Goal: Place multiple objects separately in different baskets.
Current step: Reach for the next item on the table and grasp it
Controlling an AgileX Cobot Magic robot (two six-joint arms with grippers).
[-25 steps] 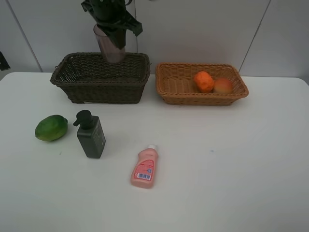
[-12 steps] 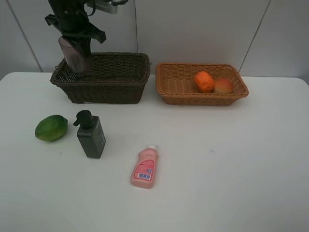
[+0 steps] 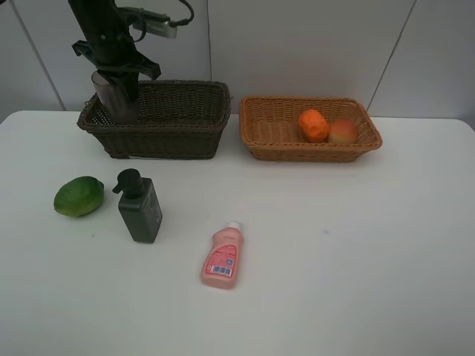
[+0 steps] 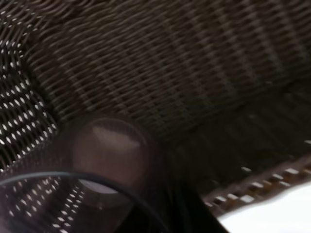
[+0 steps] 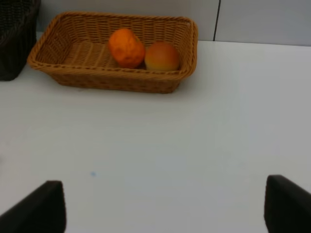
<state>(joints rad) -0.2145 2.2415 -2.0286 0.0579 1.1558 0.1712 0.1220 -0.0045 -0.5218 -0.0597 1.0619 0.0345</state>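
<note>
White table, pink bottle with unreadable label, left jaws clamped on mauve cup, right jaws apart, empty.

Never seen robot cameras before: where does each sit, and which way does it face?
Exterior high: high up, looking down the white table at both baskets; left claw holds the mauve cup at the dark brown basket.
Left wrist: on the left arm, peering past the cup into that basket.
Right wrist: on the right arm, facing the tan basket; the right claw shows open.
Shared: exterior and right wrist both show the orange and peach.
</note>
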